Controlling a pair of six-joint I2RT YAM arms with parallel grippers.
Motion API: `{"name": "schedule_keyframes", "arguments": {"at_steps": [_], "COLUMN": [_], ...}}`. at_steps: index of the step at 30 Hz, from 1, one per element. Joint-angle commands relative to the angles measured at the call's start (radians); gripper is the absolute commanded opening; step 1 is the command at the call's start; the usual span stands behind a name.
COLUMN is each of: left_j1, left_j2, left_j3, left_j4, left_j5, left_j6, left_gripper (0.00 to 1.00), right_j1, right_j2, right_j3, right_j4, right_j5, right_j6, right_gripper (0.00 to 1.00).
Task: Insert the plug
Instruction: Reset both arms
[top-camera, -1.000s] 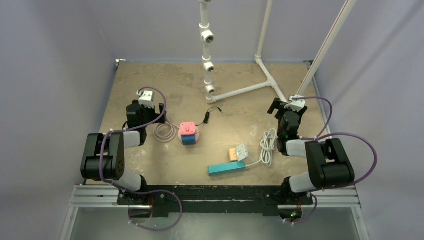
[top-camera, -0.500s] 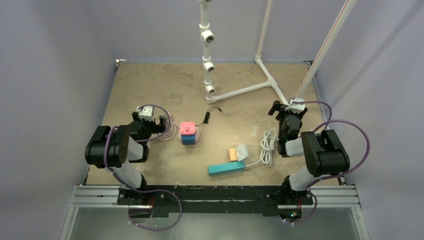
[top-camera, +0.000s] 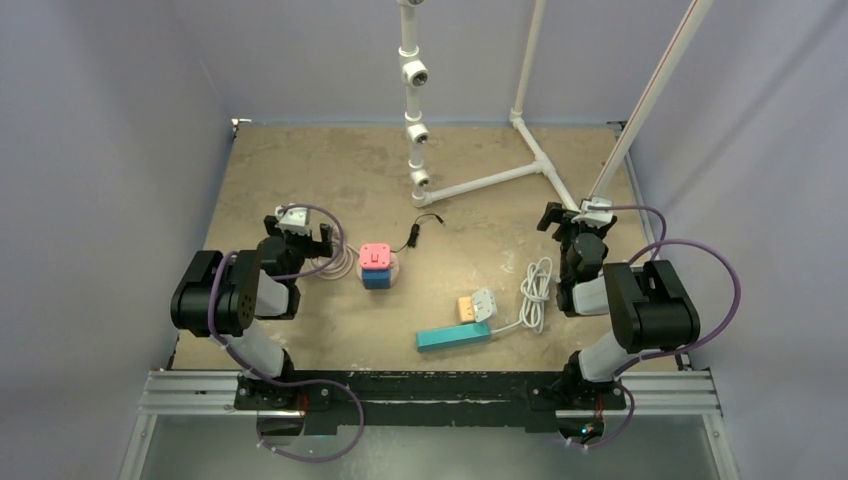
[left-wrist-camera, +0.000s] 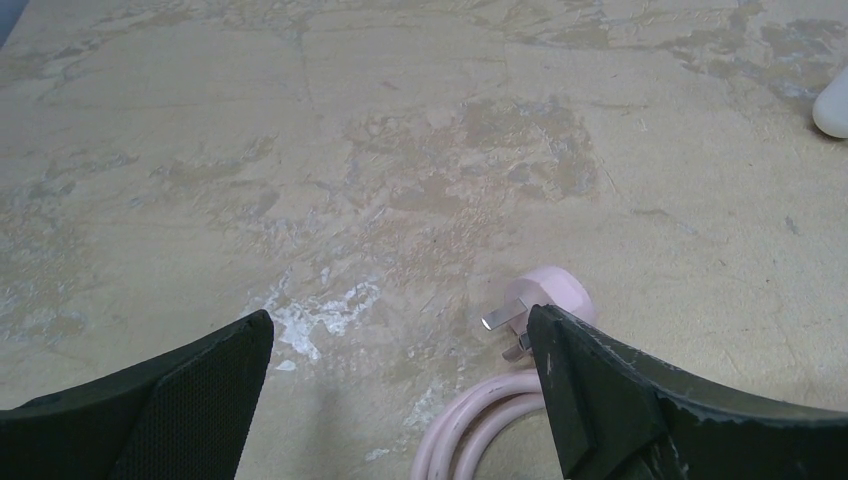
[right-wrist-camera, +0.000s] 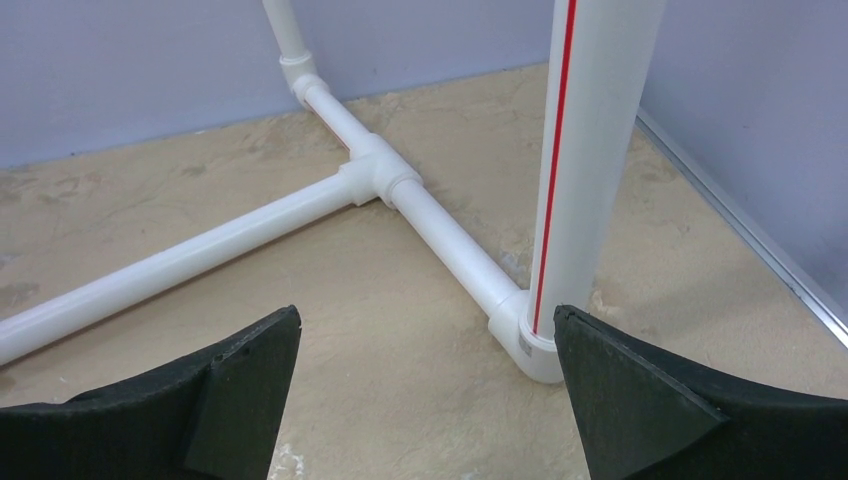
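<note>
Left claw (left-wrist-camera: 398, 320) spread wide, holding nothing; the plug (left-wrist-camera: 550, 295) lies on the desk (left-wrist-camera: 400, 150) just beside its right finger (left-wrist-camera: 620, 400).

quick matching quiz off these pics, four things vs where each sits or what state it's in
1 pink plug
2 teal power strip
3 white cord
4 right gripper

A bundled, just right of the strip
B open, facing the white pipe frame
C closest to the near edge, centre
D lying by a finger of the open left gripper, prongs bare

Pairs: 1-D, 2-C, 3-A, 4-B
</note>
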Motion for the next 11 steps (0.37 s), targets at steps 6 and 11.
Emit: {"name": "schedule_keyframes", "arguments": {"at_steps": [6,11], "left_j1": [-0.003,-0.004], "left_j2": [-0.008,-0.011], "left_j3": [0.010,0.005], "left_j4": [0.037,0.043], "left_j5": [-0.004,-0.006], "left_j6": [0.007,0.007], "left_gripper": [0.99,0.99], "right_j1": [-0.004,-0.003], "right_j2": [0.004,0.004], "right_j3": [-0.008,-0.008], "right_j4": [0.087,0.087], "right_j5": [-0.008,-0.007], "right_j6": [-0.010,-0.010], "right_gripper": [0.99,0.99]}}
